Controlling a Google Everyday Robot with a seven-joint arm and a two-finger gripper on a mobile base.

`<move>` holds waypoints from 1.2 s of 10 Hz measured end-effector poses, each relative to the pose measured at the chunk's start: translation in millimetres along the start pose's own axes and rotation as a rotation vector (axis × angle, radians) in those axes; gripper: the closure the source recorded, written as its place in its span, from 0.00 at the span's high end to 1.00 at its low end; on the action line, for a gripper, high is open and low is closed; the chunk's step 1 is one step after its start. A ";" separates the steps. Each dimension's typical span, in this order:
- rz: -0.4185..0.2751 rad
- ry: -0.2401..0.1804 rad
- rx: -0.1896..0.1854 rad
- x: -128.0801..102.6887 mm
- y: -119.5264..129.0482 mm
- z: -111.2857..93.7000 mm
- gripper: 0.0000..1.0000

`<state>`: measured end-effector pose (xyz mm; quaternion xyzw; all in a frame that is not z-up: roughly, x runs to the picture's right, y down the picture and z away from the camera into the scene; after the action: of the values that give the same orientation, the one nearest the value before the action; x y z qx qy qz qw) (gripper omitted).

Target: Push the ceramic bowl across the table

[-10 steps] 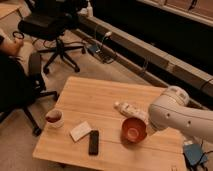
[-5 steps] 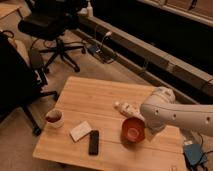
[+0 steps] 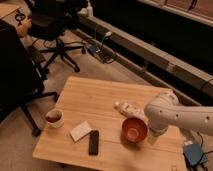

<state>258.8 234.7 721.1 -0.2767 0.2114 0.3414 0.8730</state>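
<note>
The ceramic bowl (image 3: 134,130), orange-red and glossy, stands upright on the right half of the light-wood table (image 3: 95,97), about midway from front to back. My white arm (image 3: 172,116) reaches in from the right and bends down beside the bowl. The gripper (image 3: 152,136) hangs at the bowl's right rim, close against it; I cannot tell whether it touches. Most of the gripper is hidden under the arm's wrist.
A small white cup of dark liquid (image 3: 54,118) stands at the table's left front. A white card (image 3: 80,131) and a black remote (image 3: 93,142) lie left of the bowl, a pale packet (image 3: 127,108) just behind it. Office chairs (image 3: 56,30) stand left and behind; a blue item (image 3: 194,153) lies on the floor right.
My arm has moved down, so the gripper now hangs lower at the bowl's right side. The bowl has stayed in place. A person at the far left has mostly left the view.
</note>
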 end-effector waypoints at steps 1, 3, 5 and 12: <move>-0.020 -0.007 -0.002 -4.7 0.6 3.1 0.65; -0.079 -0.020 -0.009 -19.0 9.6 11.8 0.65; -0.129 -0.030 -0.017 -34.2 20.3 18.3 0.65; -0.288 -0.157 0.028 -119.4 58.2 -2.0 0.65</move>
<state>136.1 211.9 766.5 -0.2646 0.1053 0.2303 0.9305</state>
